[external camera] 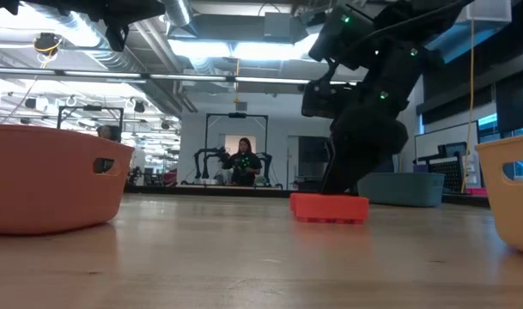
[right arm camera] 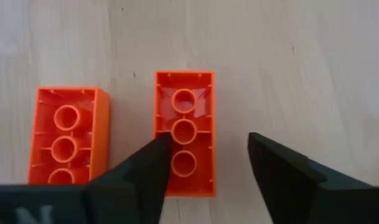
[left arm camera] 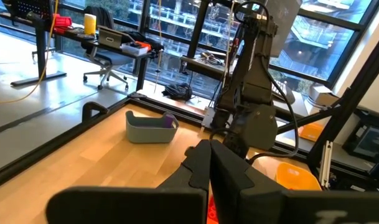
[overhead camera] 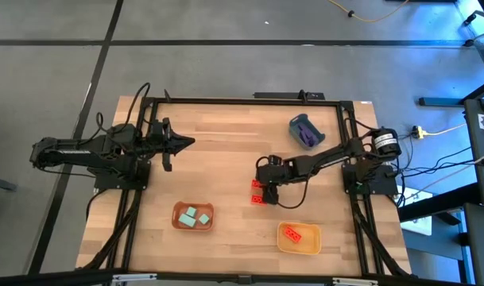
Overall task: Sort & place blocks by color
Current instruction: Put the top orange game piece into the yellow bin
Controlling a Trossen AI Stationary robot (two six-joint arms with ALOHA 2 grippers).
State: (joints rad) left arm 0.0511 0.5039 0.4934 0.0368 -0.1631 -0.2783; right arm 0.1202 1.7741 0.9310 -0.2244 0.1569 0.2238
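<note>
Two red blocks lie side by side on the table with their hollow undersides up. In the high view they show at mid-table. My right gripper is open and slants down over the right one. One finger overlaps the block's long left edge and the other stands clear of its right edge. In the low view a red block rests flat under the gripper. My left gripper is shut, level, high at the table's left. My right gripper has one finger over the long left edge of the right red block, coming from above at a slant, fingers across the block's width. Whether that finger touches the block, I cannot tell. The block lies flat on the table.
A brown tray with teal cubes sits near the front left. A yellow tray with a red block sits at the front right. A blue-grey cup with purple bars stands at the back right.
</note>
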